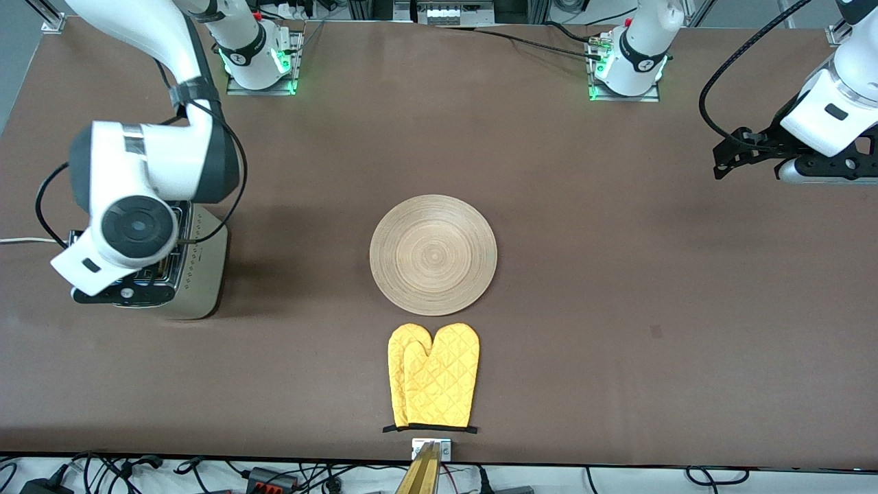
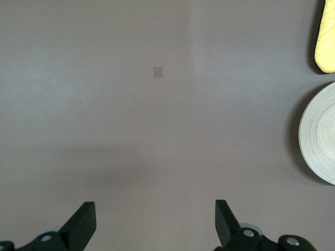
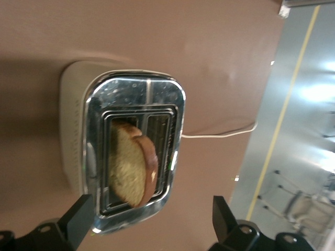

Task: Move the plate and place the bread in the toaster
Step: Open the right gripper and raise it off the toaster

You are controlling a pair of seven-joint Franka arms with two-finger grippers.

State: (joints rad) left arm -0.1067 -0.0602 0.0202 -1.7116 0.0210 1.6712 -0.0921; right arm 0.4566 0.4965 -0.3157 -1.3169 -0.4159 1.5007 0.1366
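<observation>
The toaster stands at the right arm's end of the table, its chrome top showing in the right wrist view. The bread stands in one slot, tilted, with its upper part sticking out. My right gripper is open and empty above the toaster, apart from the bread. In the front view the right arm's hand hides the bread and most of the toaster's top. The round wooden plate lies empty at the table's middle; its edge also shows in the left wrist view. My left gripper is open and empty over bare table at the left arm's end.
A pair of yellow oven mitts lies nearer to the front camera than the plate, close to the table's edge; one tip shows in the left wrist view. The toaster's white cord runs off the table's end.
</observation>
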